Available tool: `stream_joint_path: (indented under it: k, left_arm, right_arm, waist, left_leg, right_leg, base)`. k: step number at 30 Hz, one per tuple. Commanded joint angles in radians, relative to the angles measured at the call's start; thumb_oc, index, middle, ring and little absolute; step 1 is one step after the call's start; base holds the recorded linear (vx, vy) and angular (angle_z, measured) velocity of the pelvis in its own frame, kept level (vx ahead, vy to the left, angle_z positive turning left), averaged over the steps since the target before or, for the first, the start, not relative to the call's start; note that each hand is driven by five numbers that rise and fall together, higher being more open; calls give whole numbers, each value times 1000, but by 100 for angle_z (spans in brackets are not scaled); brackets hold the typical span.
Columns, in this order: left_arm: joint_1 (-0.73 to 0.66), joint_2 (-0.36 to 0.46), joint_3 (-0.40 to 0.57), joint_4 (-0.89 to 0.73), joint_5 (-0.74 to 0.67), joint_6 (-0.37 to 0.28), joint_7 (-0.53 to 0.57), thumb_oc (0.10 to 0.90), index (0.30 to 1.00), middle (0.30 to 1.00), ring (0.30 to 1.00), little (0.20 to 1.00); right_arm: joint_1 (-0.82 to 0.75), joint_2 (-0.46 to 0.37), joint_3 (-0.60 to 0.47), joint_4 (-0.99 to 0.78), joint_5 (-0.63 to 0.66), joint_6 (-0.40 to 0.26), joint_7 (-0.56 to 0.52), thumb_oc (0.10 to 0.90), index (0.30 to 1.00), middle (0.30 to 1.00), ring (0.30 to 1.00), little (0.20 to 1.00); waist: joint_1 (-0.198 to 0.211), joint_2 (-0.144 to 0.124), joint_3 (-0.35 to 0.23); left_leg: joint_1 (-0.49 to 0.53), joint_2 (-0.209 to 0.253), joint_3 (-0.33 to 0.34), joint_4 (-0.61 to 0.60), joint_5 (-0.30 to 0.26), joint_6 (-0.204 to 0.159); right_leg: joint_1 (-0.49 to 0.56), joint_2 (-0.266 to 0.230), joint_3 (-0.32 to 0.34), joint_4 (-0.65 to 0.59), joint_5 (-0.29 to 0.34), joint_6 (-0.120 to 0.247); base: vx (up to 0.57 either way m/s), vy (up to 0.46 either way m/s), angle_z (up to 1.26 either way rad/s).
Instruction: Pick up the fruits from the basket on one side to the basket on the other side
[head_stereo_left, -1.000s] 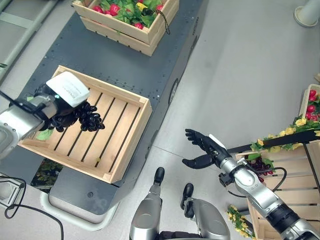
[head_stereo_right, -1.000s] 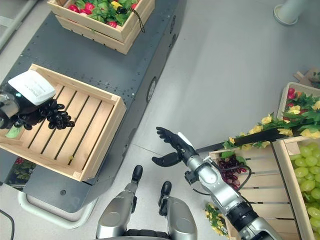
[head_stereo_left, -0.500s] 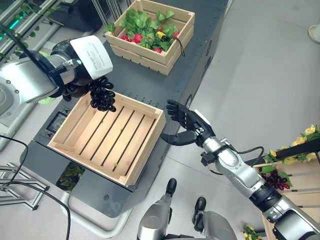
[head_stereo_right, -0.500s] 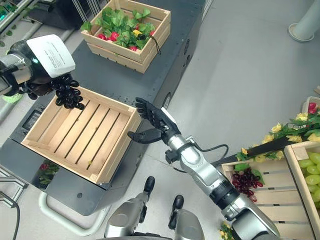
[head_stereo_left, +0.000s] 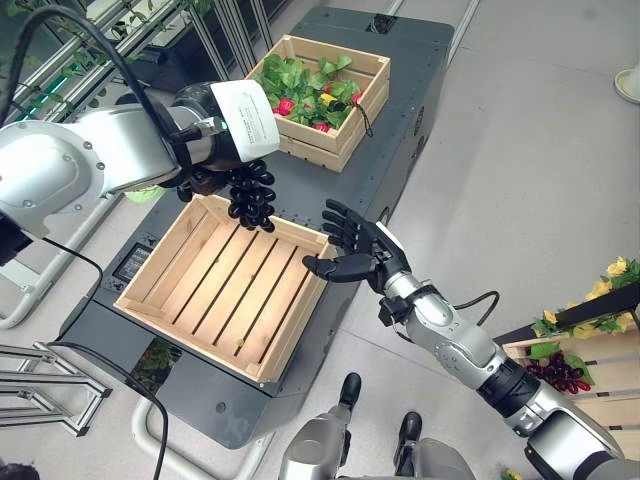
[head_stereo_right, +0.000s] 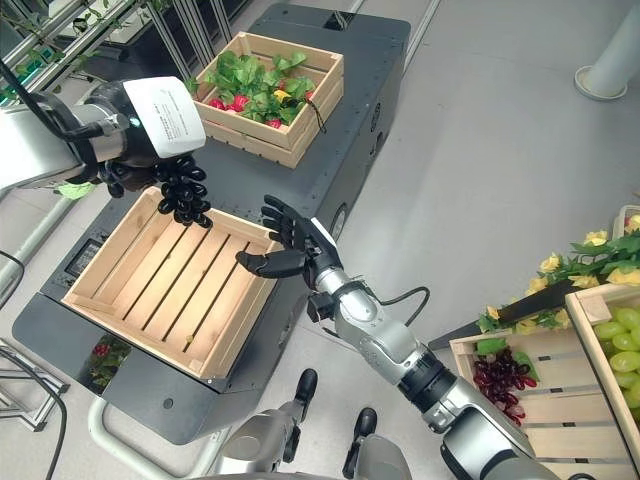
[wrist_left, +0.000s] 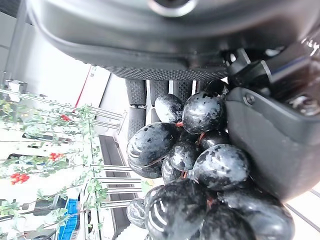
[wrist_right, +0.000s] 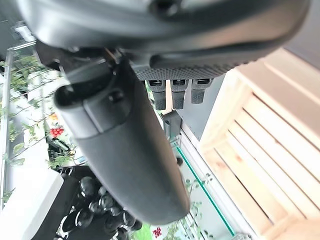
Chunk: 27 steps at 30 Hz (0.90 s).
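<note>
The left hand (head_stereo_left: 215, 165) is curled round a black grape bunch (head_stereo_left: 250, 195) over the empty crate's (head_stereo_left: 222, 288) far rim; the right hand (head_stereo_left: 352, 250), fingers spread and holding nothing, hovers beside its right rim; beyond stands a crate of leafy produce (head_stereo_left: 318, 92).

grey floor (head_stereo_right: 500, 150); white pillar base (head_stereo_right: 603, 80)

The grapes (head_stereo_left: 250, 197) are shiny black, the slatted crate (head_stereo_left: 170, 306) is pale wood, and the far crate (head_stereo_left: 366, 97) holds green leaves with red fruit
</note>
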Motion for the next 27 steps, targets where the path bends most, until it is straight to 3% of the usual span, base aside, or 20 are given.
stream_joint_path:
  k: [1,11,27]
  left_arm:
    - [-25,-73,17,109,8,104,-20,400,300,300,300,300]
    - [65,-124,95,68,15,170,29,400,300,300,300,300]
    - [294,-187,284,-37,107,207,68,400,300,300,300,300]
  right_arm:
    - [-8,134,-9,-56,121,-70,-23,800,900,900,900,900]
    - [-22,217,-13,-82,272,-123,10,800,900,900,900,900]
    - [-12,250,-16,-97,298,-171,-20,800,900,900,900,900]
  waist:
    - [15,-57,-261]
    - [23,-63,-274]
    - [24,-70,-282]
  left_leg:
    - [81,-62,35,-11,-145,7]
    - [87,-63,36,-11,-151,16]
    - [89,-63,33,-11,-151,23]
  right_leg:
    - [63,-11,17,-148,82,27]
    - [62,-16,12,-137,76,24]
    - [59,-15,11,-129,72,17]
  base:
    - [-3,-17,3]
    - [-4,-9,3]
    - [0,0,0]
